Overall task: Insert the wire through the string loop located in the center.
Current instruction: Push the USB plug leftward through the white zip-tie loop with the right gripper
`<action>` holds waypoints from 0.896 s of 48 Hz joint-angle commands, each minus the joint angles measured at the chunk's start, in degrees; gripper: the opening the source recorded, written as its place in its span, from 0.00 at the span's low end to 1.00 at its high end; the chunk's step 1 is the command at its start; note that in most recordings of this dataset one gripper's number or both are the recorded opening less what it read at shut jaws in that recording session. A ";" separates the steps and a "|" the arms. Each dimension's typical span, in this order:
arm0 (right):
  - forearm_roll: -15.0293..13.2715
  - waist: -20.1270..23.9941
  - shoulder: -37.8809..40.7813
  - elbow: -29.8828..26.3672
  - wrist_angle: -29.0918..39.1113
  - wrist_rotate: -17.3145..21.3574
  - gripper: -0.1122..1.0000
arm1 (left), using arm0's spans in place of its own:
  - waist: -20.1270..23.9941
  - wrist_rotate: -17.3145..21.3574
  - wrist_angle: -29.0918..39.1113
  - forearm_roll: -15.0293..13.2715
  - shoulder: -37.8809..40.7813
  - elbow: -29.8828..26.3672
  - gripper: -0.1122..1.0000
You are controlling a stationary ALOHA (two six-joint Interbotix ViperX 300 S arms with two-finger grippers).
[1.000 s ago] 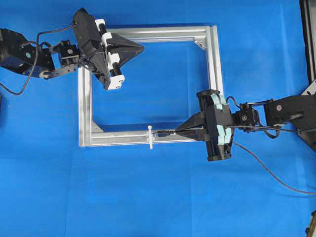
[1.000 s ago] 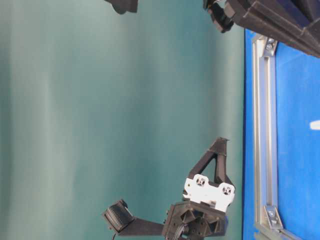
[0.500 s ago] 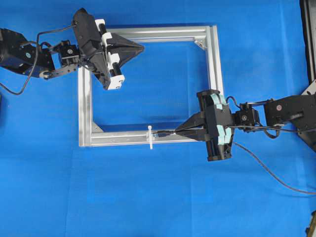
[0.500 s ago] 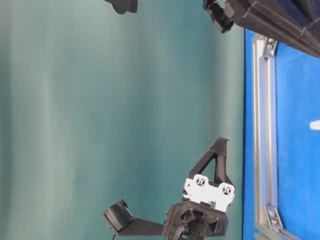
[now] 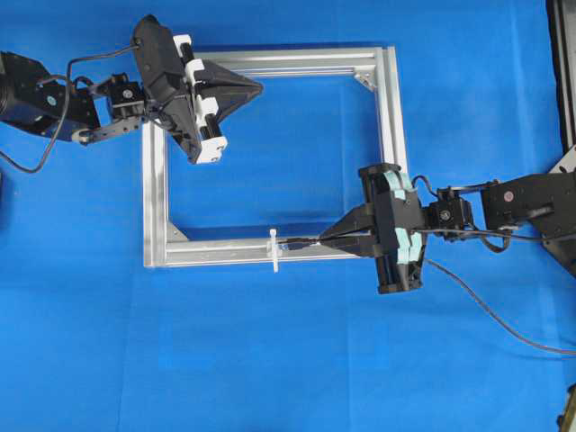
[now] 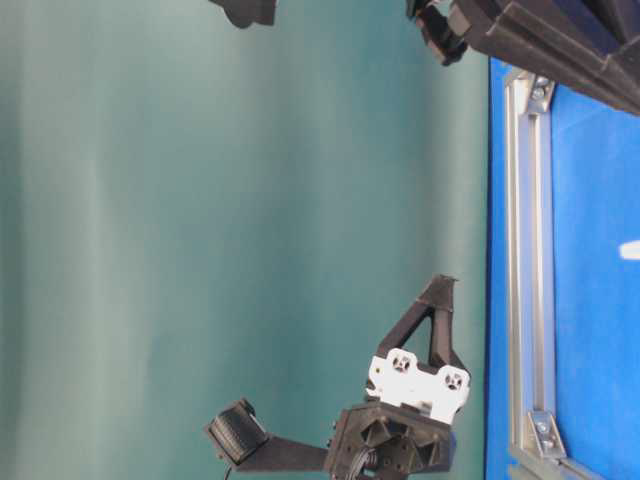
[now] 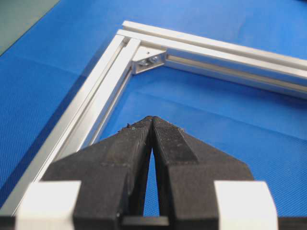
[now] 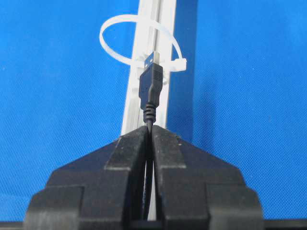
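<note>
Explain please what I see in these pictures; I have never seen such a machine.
These are two black robot arms working over a blue cloth-covered table. One picture looks down from above, one looks from table level and is turned sideways, and two come from small cameras on the wrists.

On the cloth lies a square silver aluminium frame. A tiny white plastic string loop sits on its lower bar.

The right hand is shut on a long thin black wire. The wire's small dark plug points at the loop, its tip at the loop's edge; whether it has entered, I cannot tell.

The left hand is shut, holds nothing, and hovers over the frame's upper left corner.
</note>
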 commanded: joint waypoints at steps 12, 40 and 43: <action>0.18 0.09 -0.97 -0.62 -0.70 -0.09 0.08 | -0.35 0.00 -0.35 0.18 -1.67 -0.53 0.10; 0.09 0.09 5.19 -8.09 -0.53 0.00 0.08 | -0.53 0.00 -0.35 0.18 -1.67 -0.53 0.10; 0.09 0.09 6.24 -9.58 -0.53 0.00 0.08 | -0.53 0.00 -0.35 0.18 -1.67 -0.44 0.10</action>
